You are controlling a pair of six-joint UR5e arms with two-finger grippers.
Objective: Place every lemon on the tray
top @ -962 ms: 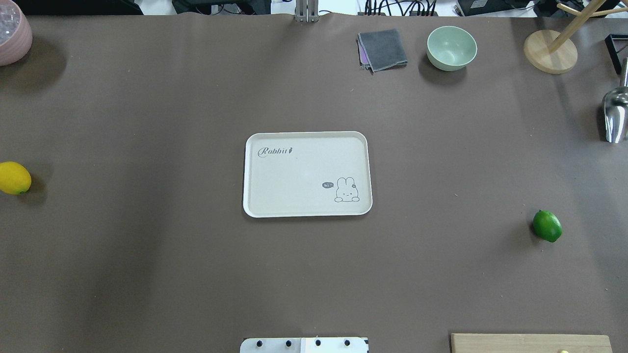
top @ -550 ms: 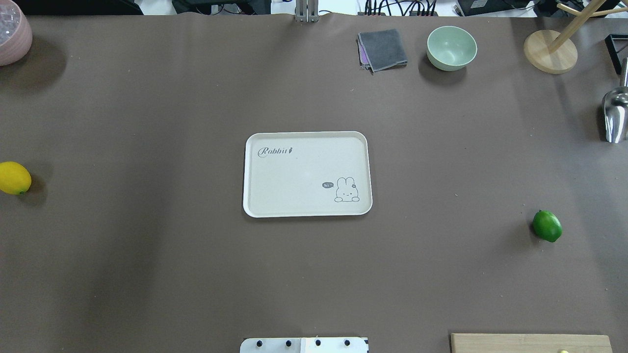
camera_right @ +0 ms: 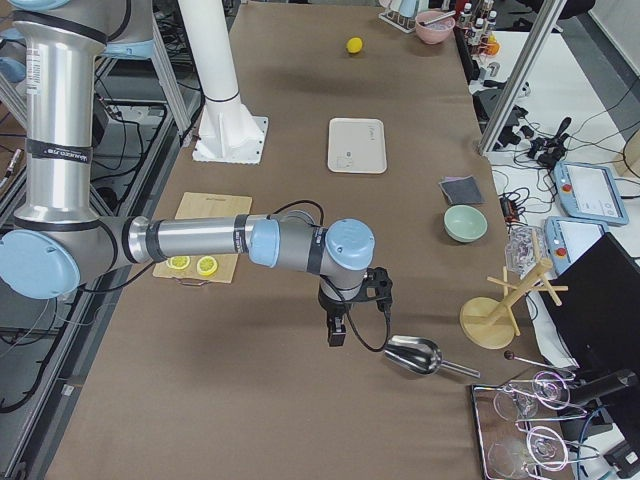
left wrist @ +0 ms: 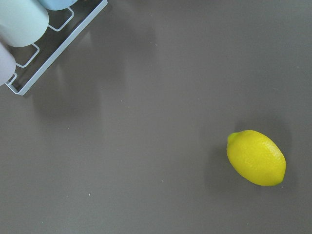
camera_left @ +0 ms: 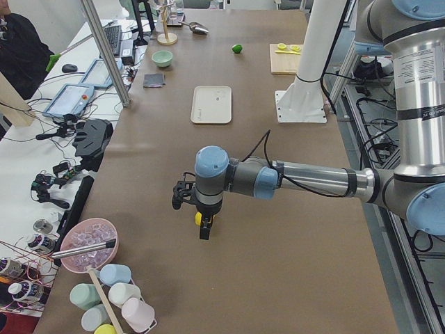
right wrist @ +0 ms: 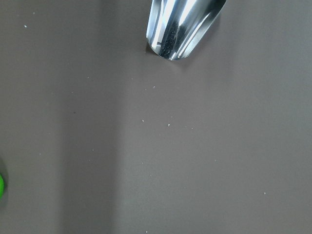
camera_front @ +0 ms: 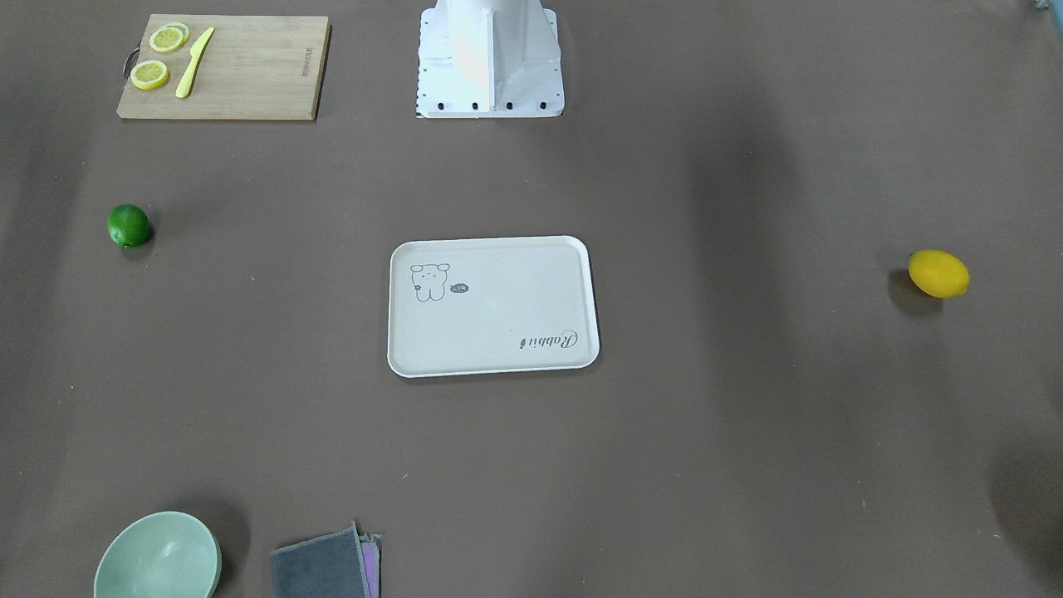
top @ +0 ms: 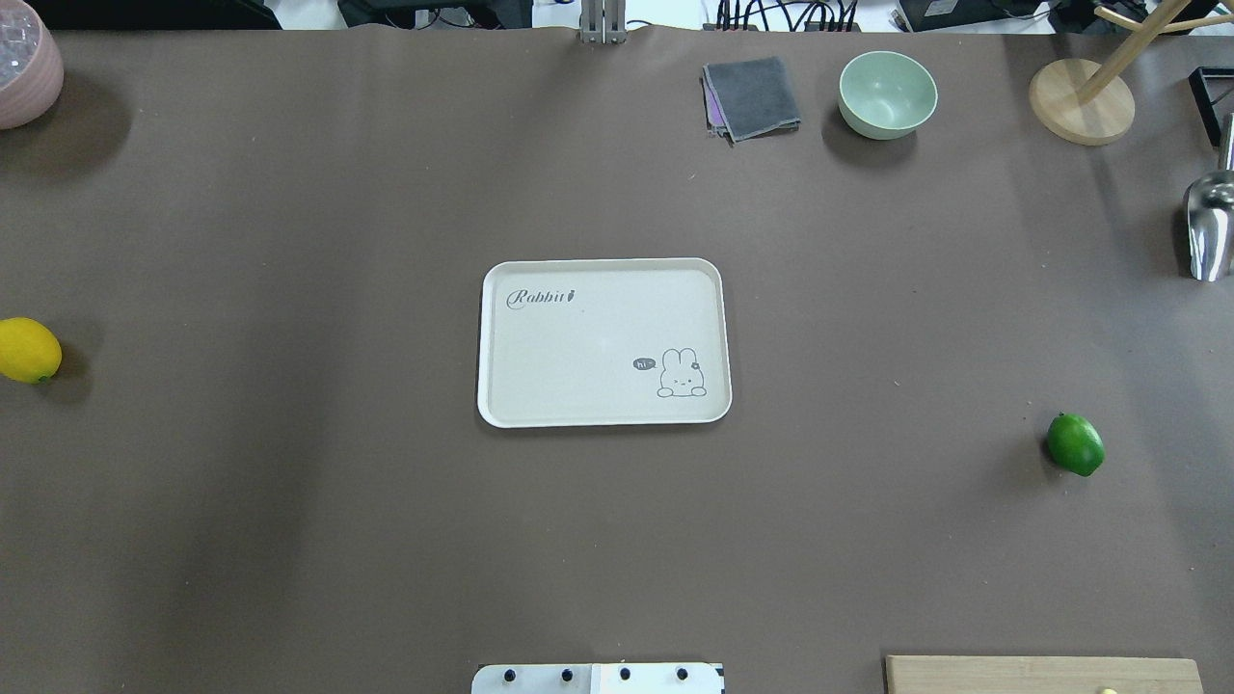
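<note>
The yellow lemon (top: 29, 350) lies at the table's far left edge and shows in the left wrist view (left wrist: 256, 157) at lower right. The green lemon (top: 1075, 444) lies at the right; only a sliver of it (right wrist: 1, 187) shows in the right wrist view. The off-white tray (top: 604, 421) sits bare at the table's centre. My left gripper (camera_left: 201, 226) hangs over the table near the yellow lemon. My right gripper (camera_right: 337, 335) hangs next to the metal scoop (camera_right: 412, 355). Both grippers show only in the side views, so I cannot tell whether they are open or shut.
A wooden cutting board (camera_front: 249, 71) with lemon slices and a yellow knife lies near my right side. A green bowl (top: 887, 93), grey cloth (top: 752, 96) and wooden stand (top: 1080, 101) line the far edge. A pink bowl (top: 24, 67) and cup rack (left wrist: 48, 48) stand far left.
</note>
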